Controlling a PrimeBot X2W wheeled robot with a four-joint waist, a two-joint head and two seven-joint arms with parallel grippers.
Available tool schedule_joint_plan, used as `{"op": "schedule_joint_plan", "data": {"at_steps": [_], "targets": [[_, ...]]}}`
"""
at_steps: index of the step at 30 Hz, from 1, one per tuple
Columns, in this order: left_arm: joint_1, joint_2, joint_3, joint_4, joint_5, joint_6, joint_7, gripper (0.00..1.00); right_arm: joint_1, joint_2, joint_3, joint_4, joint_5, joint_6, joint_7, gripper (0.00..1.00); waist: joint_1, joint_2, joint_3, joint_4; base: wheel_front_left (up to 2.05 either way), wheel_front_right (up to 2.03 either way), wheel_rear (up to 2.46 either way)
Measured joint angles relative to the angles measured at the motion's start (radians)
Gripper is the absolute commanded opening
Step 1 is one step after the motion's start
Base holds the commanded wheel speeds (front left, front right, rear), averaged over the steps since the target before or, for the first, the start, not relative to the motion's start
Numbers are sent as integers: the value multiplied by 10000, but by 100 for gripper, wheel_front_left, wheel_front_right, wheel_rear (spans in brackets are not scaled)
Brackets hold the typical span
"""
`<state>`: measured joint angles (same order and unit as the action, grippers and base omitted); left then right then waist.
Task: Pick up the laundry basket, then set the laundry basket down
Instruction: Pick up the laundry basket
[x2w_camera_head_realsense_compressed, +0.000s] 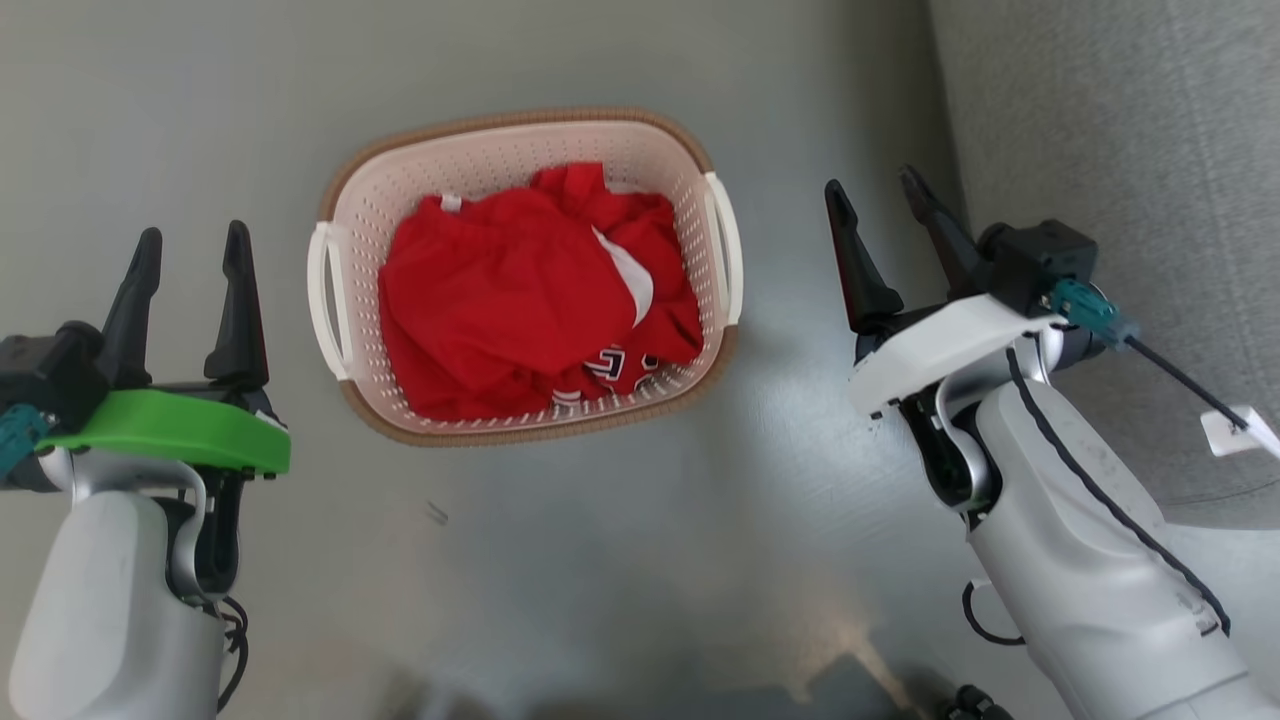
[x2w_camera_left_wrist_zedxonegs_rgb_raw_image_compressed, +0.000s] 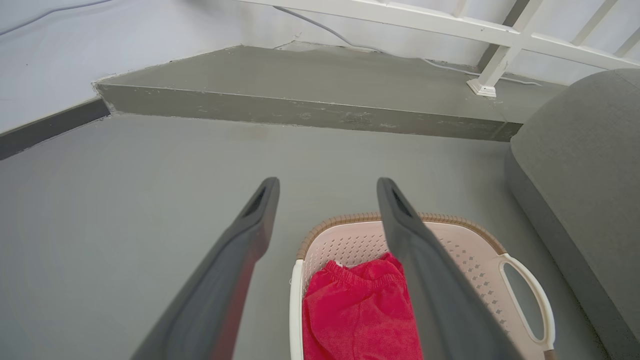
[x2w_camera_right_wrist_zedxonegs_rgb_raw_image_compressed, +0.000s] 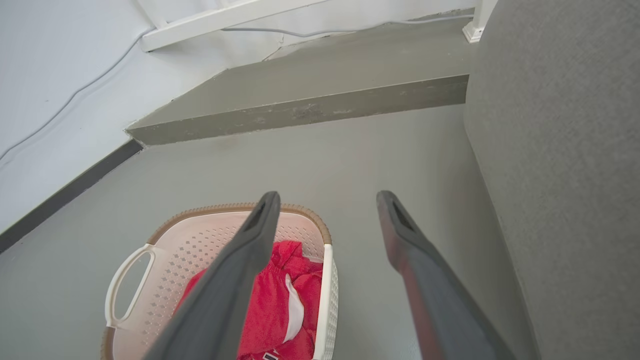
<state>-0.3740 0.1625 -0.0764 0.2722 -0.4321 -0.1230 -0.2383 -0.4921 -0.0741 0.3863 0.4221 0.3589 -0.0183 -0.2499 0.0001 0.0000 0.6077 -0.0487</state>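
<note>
- Head view: the laundry basket (x2w_camera_head_realsense_compressed: 500, 150) sits on the grey floor (x2w_camera_head_realsense_compressed: 600, 550), between the two claws and touching neither.
- Left claw (x2w_camera_head_realsense_compressed: 194, 235), fingers spread, hangs beside the basket's left handle (x2w_camera_head_realsense_compressed: 322, 300).
- Right claw (x2w_camera_head_realsense_compressed: 872, 182), likewise spread, is near the right handle (x2w_camera_head_realsense_compressed: 728, 250).
- Red clothing (x2w_camera_head_realsense_compressed: 500, 300) lies heaped inside the basket.
- Grey upholstery (x2w_camera_head_realsense_compressed: 1120, 150), seemingly a sofa, flanks the right claw.

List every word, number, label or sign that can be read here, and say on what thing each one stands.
No text can be read whole.
Red garment in the laundry basket: white and black print at its lower fold, partly hidden by folds, not readable.
White tag on a dark cable at the right edge of the head view: too small to tell whether it bears writing.
</note>
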Motion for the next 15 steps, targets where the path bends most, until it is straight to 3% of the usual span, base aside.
{"op": "schedule_joint_plan", "data": {"at_steps": [15], "targets": [[-1270, 82, -372, 1540, -606, -13, 351, 100, -1295, 82, 234, 1737, 347, 2, 890, 100, 0, 0, 1188, 251, 0, 0, 0]]}}
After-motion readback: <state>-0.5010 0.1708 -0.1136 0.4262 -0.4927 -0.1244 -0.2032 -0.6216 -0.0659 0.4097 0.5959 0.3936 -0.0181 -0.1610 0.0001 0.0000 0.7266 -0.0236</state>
